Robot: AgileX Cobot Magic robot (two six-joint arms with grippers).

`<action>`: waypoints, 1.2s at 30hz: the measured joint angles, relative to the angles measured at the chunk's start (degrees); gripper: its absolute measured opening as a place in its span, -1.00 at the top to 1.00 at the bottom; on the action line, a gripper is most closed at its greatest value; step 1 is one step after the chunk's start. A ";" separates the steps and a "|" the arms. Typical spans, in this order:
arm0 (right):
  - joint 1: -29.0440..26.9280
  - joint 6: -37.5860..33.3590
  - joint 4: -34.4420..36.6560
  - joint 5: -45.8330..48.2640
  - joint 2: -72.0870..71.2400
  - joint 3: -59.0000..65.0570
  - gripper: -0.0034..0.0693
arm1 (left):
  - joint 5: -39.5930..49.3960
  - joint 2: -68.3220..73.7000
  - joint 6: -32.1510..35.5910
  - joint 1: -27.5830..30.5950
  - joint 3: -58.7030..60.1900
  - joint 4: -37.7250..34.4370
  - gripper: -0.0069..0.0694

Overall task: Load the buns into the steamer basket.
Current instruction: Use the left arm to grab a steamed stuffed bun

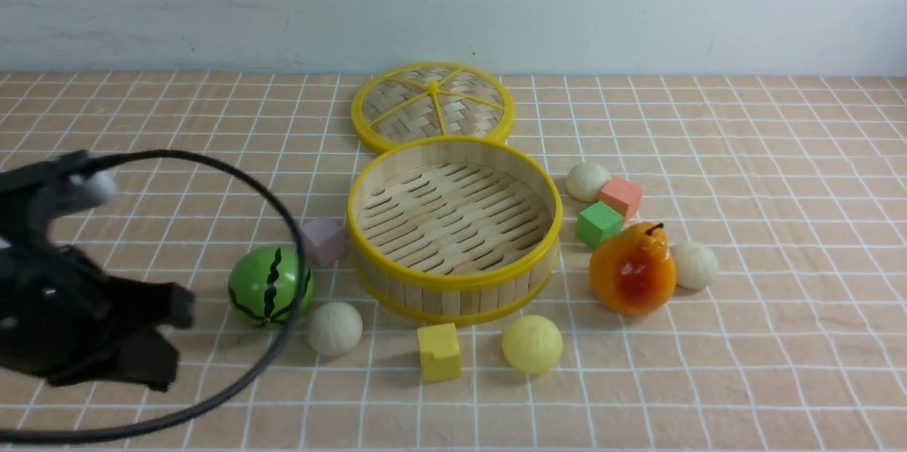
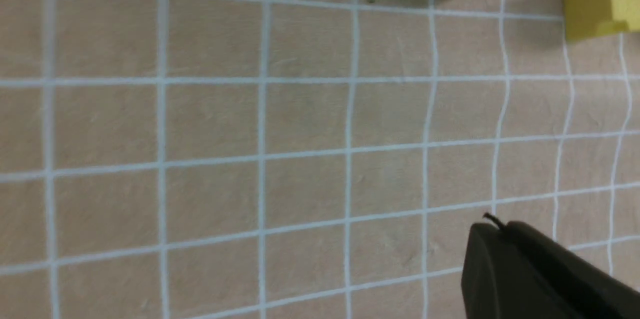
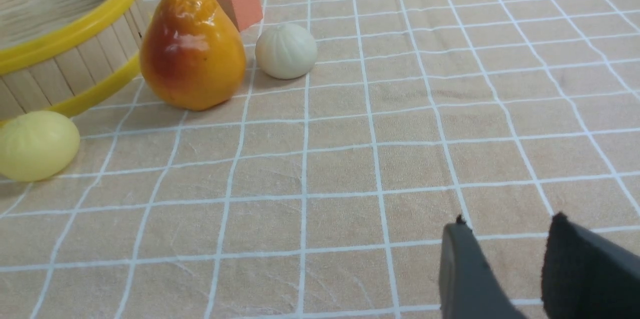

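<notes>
The left gripper [image 1: 170, 339] is hovering closed; the right gripper [image 3: 507, 229] is hanging open. The steamer basket [image 1: 453, 280] is showing bare slats, buns [image 1: 334, 328] lying around it on checked cloth [image 1: 744, 381].

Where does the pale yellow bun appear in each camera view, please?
Front view: pale yellow bun in front of the steamer basket, right of the yellow cube.
Left wrist view: absent.
Right wrist view: bun beside the steamer basket's lower rim.
Shared landmark: the steamer basket.
</notes>
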 joint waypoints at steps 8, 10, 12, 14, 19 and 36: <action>0.00 0.00 0.00 0.00 0.00 0.00 0.25 | 0.13 12.72 -3.29 -16.14 -12.37 8.37 0.85; 0.00 0.00 0.00 0.00 0.00 0.00 0.25 | 0.13 15.20 -3.56 -16.46 -14.76 9.26 0.85; 0.00 0.00 0.00 0.00 0.00 0.00 0.25 | 0.13 19.03 -3.56 -16.50 -17.64 10.19 0.85; 0.00 0.00 0.00 0.00 0.00 0.00 0.25 | 0.13 22.24 -3.56 -16.50 -19.45 11.39 0.85; 0.00 0.00 0.00 0.00 0.00 0.00 0.25 | 0.13 27.69 -3.56 -16.50 -23.34 16.10 0.68; 0.00 0.00 0.00 0.00 0.00 0.00 0.25 | -6.07 34.72 -6.53 -16.50 -24.65 26.10 0.08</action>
